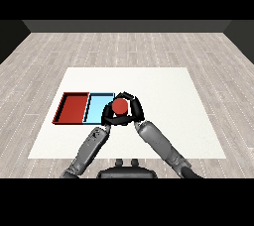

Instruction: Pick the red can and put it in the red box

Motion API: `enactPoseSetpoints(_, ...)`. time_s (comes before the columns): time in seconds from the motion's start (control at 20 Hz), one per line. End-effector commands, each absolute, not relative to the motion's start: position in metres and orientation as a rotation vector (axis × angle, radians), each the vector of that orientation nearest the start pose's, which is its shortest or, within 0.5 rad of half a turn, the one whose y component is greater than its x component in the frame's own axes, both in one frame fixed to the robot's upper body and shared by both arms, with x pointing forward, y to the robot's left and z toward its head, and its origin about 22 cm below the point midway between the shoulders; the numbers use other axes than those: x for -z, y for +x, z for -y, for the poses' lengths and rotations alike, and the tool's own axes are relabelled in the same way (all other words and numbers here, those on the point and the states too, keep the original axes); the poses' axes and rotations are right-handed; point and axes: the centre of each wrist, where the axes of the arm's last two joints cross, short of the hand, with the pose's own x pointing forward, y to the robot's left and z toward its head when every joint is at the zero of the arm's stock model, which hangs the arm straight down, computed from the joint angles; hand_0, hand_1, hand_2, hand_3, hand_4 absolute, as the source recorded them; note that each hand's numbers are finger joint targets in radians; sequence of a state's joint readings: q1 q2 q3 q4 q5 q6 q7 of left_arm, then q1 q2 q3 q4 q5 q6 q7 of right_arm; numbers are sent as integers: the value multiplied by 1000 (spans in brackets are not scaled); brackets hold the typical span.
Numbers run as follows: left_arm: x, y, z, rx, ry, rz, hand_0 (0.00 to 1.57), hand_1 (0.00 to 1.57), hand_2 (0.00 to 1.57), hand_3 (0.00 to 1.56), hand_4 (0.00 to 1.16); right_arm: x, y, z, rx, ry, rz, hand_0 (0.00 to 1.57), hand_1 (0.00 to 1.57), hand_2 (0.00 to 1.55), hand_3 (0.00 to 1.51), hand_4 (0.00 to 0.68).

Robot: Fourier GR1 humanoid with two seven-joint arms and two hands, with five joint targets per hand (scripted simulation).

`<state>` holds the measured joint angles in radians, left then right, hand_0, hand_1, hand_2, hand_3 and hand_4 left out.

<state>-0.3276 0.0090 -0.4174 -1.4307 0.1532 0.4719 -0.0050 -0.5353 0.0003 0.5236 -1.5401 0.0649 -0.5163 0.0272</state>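
Red can (119,105) held just right of the light blue tray (97,107), at that tray's right edge, round top facing up toward the camera, so long axis seemingly upright; sides hidden by fingers. Right hand (135,109) curled round the can from the right and far side. Left hand (110,117) close against the can's near-left side, overlapping the blue tray's near-right corner; whether closed or not, cannot tell. Red tray (72,108) touching the blue tray's left side, well apart from the can. Broad bare white table (168,96) right of and beyond the blue tray.
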Motion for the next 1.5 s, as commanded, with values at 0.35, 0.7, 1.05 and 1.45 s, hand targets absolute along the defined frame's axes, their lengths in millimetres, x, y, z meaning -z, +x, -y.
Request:
enactPoseSetpoints(0.35, -49, 283, -100, -45, -130, 1753, 1571, 1571, 1551, 1486, 1036, -115, 276, 51, -272, 65, 1973, 0, 0, 0, 0, 0)
enactPoseSetpoints(0.7, -62, 282, -115, 2, -56, 1778, 1571, 1571, 1571, 1491, 1135, -113, 265, 59, -232, 70, 1988, 0, 0, 0, 0, 0)
enactPoseSetpoints(1.05, -51, 286, -105, -8, 9, 1775, 1571, 1571, 1571, 1499, 1129, -119, 268, 104, -103, 60, 2026, 0, 0, 0, 0, 0)
enactPoseSetpoints(1.45, -56, 295, -152, -22, 113, 1782, 1571, 1571, 1569, 1472, 1120, -119, 248, 171, -6, 44, 2067, 0, 0, 0, 0, 0)
